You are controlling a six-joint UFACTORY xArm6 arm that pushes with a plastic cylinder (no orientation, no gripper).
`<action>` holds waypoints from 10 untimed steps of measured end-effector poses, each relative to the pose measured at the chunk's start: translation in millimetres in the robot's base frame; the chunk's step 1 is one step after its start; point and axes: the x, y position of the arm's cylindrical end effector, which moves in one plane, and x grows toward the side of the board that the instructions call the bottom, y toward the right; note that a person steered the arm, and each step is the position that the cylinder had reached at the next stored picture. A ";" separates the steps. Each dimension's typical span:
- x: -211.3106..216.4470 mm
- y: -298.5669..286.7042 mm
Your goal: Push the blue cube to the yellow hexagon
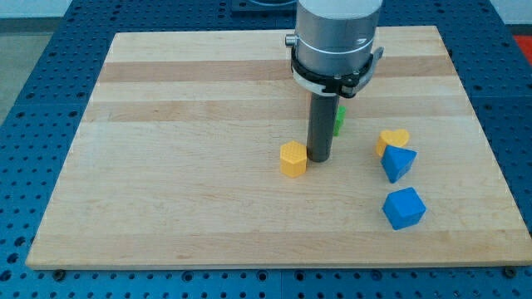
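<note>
The blue cube point(404, 208) lies on the wooden board point(183, 149) at the view's lower right. The yellow hexagon point(293, 159) sits near the board's middle. My tip point(319, 158) rests on the board just to the right of the yellow hexagon, touching or nearly touching it. The blue cube is well to the right of my tip and lower in the view.
A blue triangular block point(398, 163) lies above the blue cube, touching a yellow heart-shaped block point(391, 139). A green block point(339, 120) is mostly hidden behind the rod. The board lies on a blue perforated table point(33, 83).
</note>
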 end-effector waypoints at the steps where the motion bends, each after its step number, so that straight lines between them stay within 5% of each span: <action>1: 5.1 -23.2; 3: 33.8 -55.7; 5: 56.4 -29.6; 7: 132.9 14.7; 10: 113.1 116.4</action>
